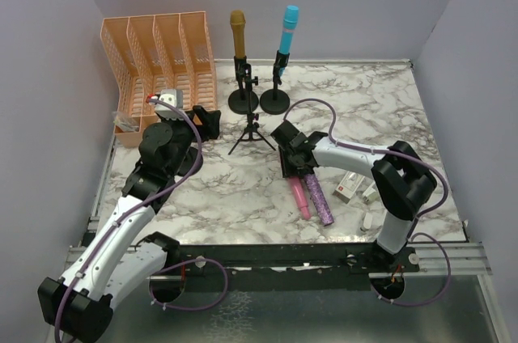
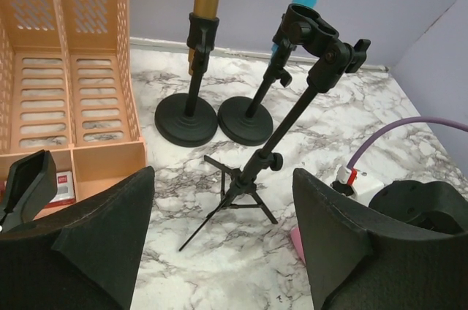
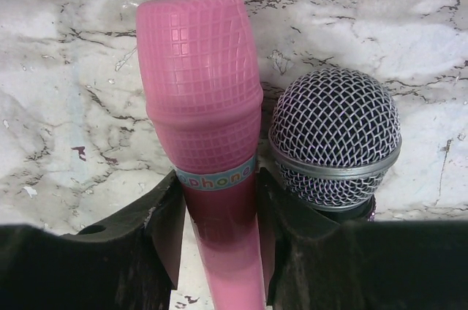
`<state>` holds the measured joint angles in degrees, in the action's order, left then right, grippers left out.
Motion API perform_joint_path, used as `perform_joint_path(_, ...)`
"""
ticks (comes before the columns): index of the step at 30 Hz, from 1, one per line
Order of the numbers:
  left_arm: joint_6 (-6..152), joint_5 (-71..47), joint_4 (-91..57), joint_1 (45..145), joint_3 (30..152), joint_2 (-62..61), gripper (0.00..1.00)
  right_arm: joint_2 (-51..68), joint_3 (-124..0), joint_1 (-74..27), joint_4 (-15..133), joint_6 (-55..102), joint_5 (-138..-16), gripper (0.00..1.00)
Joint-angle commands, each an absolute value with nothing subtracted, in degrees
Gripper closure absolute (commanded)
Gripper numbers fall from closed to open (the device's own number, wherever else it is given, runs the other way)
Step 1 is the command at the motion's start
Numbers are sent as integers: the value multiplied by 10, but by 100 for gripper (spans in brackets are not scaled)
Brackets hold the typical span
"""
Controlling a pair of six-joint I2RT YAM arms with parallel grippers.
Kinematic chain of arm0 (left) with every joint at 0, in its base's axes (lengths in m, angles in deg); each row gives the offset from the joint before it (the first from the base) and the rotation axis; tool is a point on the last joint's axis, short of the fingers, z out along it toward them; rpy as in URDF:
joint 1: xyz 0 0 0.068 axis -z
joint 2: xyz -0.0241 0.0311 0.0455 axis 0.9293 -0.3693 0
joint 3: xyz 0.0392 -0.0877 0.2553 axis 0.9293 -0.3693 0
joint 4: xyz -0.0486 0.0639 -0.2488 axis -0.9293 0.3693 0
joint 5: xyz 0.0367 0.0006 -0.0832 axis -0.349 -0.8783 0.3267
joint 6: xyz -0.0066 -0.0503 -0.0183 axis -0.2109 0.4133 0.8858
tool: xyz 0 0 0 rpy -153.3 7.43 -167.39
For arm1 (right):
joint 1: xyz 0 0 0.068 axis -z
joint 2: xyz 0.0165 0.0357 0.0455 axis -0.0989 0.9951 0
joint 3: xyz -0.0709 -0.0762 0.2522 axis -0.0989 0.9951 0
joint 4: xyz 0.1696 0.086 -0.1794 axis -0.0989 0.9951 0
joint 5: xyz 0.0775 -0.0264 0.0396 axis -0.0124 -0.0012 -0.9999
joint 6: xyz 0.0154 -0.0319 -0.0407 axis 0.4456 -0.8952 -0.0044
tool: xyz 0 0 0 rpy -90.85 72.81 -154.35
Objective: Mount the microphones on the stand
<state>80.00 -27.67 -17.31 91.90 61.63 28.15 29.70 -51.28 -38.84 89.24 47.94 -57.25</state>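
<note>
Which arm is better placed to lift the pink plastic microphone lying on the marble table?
Right. The right gripper has a finger on each side of the pink plastic microphone, just below its head, while the open left gripper faces the black tripod stand instead.

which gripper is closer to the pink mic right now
Right. The right gripper is at the pink microphone, with a finger against each side of its neck. The left gripper is well away to the left, open and facing the empty tripod stand.
</note>
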Motion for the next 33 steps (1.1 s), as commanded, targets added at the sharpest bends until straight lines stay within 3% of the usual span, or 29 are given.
perform_joint_path(1, 797, -311, -149, 916, 632, 301, 23, 320, -529, -395, 919, 467, -540, 61)
perform_joint_path(7, 805, -333, -132, 916, 632, 314, 19, 279, -531, -396, 900, 463, -512, 77)
perform_joint_path(13, 817, -358, -118, 916, 632, 325, 14, 151, -501, -397, 783, 451, -525, 81)
perform_joint_path(20, 805, -325, -128, 916, 622, 343, 14, 60, -560, -397, 686, 392, -420, 85)
perform_joint_path(33, 821, -302, -122, 916, 626, 345, 13, 183, -854, -396, 458, 174, -448, 83)
